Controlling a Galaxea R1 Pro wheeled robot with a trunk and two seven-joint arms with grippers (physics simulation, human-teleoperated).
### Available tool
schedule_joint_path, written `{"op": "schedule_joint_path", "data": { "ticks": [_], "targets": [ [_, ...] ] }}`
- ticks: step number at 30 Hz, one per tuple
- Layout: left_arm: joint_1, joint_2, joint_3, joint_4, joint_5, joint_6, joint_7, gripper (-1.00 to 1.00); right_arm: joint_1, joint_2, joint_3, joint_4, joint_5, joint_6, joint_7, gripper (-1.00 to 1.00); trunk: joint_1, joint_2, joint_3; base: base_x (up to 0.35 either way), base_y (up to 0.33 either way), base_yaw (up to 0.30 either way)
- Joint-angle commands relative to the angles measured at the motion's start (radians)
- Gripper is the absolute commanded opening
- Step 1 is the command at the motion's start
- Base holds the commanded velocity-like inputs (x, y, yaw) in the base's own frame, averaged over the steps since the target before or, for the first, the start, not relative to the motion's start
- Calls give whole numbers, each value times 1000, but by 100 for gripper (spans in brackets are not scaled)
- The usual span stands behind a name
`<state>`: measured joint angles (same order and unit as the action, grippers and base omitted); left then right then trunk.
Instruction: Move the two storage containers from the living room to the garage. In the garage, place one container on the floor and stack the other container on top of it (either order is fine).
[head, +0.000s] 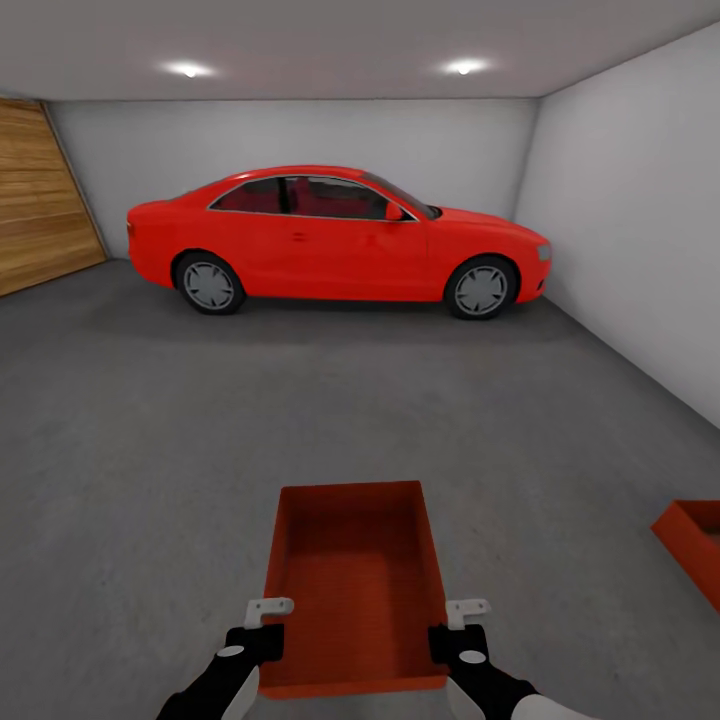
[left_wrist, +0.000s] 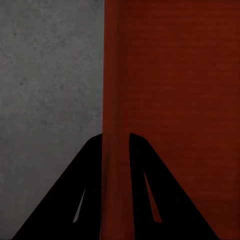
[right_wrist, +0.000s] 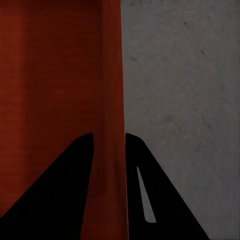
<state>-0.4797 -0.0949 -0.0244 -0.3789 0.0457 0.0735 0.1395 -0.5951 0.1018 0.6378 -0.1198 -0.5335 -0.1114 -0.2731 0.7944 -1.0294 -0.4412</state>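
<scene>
Here, garage: grey concrete floor, red car. Left claw, right claw each clamp held storage container walls; second container cut off at view's right edge.

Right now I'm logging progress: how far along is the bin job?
Done: both bins are in the garage; one bin sits on the concrete floor at right. In hand: the left hand and right hand pinch the second bin's side walls. Left: stacking it on the first.

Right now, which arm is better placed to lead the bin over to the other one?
Right, probably. The other bin lies on the floor toward that side; both right gripper and left gripper clamp the held bin's walls.
</scene>
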Motion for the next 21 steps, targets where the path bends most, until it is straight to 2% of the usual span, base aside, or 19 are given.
{"op": "schedule_joint_path", "data": {
  "ticks": [1, 21],
  "targets": [
    [1, 1, -16, 38, -1, 6, 11, -100, -17, -7, -70, 0, -3, -7, -54, -100, 1, -1, -1, 322, 0, 0],
    [1, 1, -16, 38, -1, 6, 11, -100, -17, -6, -70, 0, -3, -7, -54, -100, 1, -1, -1, 322, 0, 0]
  ]
}}
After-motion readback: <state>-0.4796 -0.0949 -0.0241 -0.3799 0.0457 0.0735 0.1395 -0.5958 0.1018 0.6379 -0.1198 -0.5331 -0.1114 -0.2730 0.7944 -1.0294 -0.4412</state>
